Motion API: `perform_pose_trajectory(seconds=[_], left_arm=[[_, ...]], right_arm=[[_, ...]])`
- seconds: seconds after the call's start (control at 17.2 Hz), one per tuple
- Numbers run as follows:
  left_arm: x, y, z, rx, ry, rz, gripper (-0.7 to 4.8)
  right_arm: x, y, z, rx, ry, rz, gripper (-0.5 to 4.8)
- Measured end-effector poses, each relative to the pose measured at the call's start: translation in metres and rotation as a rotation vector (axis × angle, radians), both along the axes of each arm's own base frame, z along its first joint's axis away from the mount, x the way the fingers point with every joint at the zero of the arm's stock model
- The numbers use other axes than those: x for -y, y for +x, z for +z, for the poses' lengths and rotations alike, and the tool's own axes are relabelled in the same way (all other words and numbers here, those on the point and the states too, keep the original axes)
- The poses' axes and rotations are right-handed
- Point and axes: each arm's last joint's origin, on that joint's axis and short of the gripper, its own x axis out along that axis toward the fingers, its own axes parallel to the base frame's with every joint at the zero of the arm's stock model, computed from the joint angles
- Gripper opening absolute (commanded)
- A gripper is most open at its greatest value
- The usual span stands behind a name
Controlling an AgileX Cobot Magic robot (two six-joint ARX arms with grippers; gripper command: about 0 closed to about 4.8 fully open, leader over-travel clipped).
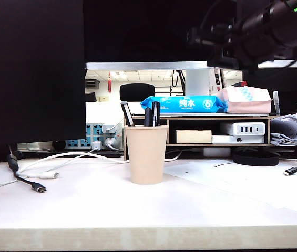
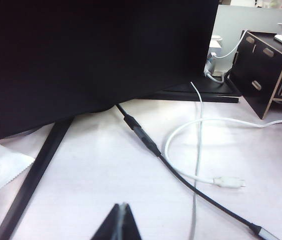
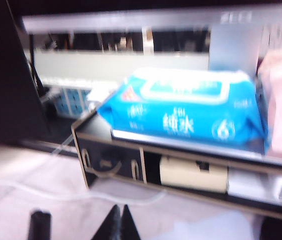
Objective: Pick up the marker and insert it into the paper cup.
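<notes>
marker (image 1: 155,113) stands upright inside the paper cup (image 1: 146,155) beside two other pens, so insertion looks finished. right gripper (image 3: 117,220) hangs closed and empty above the shelf; left gripper (image 2: 121,222) closed, empty, near cables.

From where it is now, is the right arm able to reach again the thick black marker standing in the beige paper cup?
Probably yes. The right gripper, fingers shut and empty, hangs high at the right of the beige paper cup. The thick black marker sticks out above the rim between two other pens, which crowd it slightly.
</notes>
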Motion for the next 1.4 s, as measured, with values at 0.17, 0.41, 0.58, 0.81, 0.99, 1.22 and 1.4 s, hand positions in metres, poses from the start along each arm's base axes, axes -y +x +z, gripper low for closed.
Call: perform_pose_trajectory(seconds=[0.17, 0.41, 0.58, 0.81, 0.99, 1.22, 1.4], left_arm=[[0.0, 0.0, 0.0, 0.0, 0.0, 0.0, -0.06], [0.0, 0.0, 0.0, 0.0, 0.0, 0.0, -0.06], [0.0, 0.0, 0.0, 0.0, 0.0, 0.0, -0.06], [0.0, 0.0, 0.0, 0.0, 0.0, 0.0, -0.06], [0.0, 0.0, 0.0, 0.0, 0.0, 0.0, -0.06], [0.0, 0.0, 0.0, 0.0, 0.0, 0.0, -0.05], [0.0, 0.0, 0.0, 0.0, 0.0, 0.0, -0.06]], right_arm=[[0.0, 0.0, -0.001, -0.013, -0.008, 0.005, -0.06], [0.0, 0.0, -0.002, -0.017, -0.011, 0.005, -0.06], [0.0, 0.0, -0.003, -0.012, -0.041, 0.004, -0.06], [0.002, -0.003, 0.002, 0.045, -0.17, 0.002, -0.05], [0.014, -0.008, 0.006, -0.009, -0.234, -0.145, -0.05], [0.067, -0.038, 0.015, -0.123, -0.112, -0.526, -0.05], [0.102, -0.065, 0.001, -0.089, 0.073, -0.664, -0.05]])
